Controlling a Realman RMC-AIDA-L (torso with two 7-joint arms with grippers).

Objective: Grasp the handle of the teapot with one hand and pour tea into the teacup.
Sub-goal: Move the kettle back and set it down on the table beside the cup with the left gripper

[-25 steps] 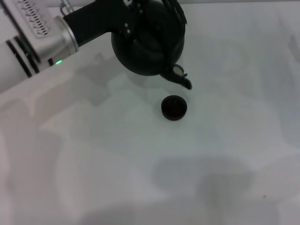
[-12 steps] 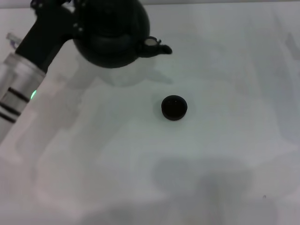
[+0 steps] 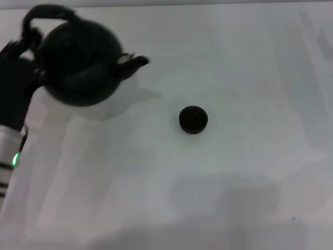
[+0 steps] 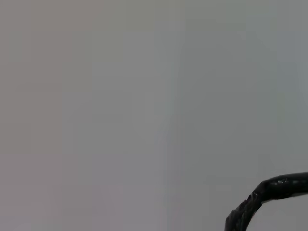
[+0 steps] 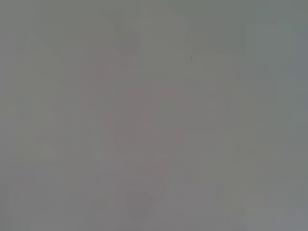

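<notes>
Your left gripper (image 3: 23, 49) sits at the far left edge of the head view, its dark body pressed against the handle (image 3: 49, 13) of the teapot (image 3: 78, 62). You cannot tell how far its fingers are apart, because the pot and the handle hide them, though the gripper appears to carry the teapot by that arched hoop. The teapot hangs near the far left of the white counter (image 3: 250, 172), roughly upright, with its spout (image 3: 134, 62) pointing toward the right. The teacup (image 3: 193, 119) stands upright on the counter, well apart from the spout, nearer you and to the right. Your left wrist view catches only a curved piece of the handle (image 4: 262, 197). Your right gripper shows nowhere.
</notes>
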